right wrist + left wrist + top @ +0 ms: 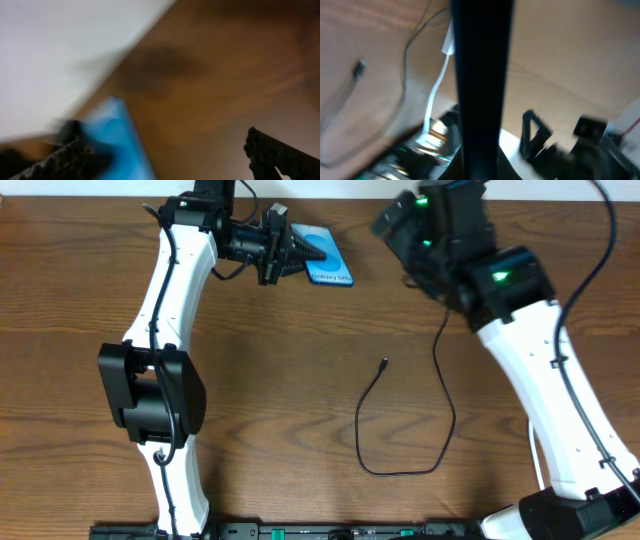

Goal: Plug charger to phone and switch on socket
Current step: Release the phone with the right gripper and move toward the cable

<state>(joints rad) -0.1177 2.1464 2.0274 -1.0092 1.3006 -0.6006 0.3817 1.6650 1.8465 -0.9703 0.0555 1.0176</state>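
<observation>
The brown wooden table (300,400) carries the charger (455,420), lying in a loose open loop.

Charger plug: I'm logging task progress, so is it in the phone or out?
Out. The charger's plug tip lies free on the table, clearly apart from the phone.

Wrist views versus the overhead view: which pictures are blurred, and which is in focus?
Overhead view: sharp, the thin black charger cable clearly outlined on the brown wooden table. Left wrist view: motion-blurred. Right wrist view: most blurred, the blue-screened phone only a smear.
</observation>
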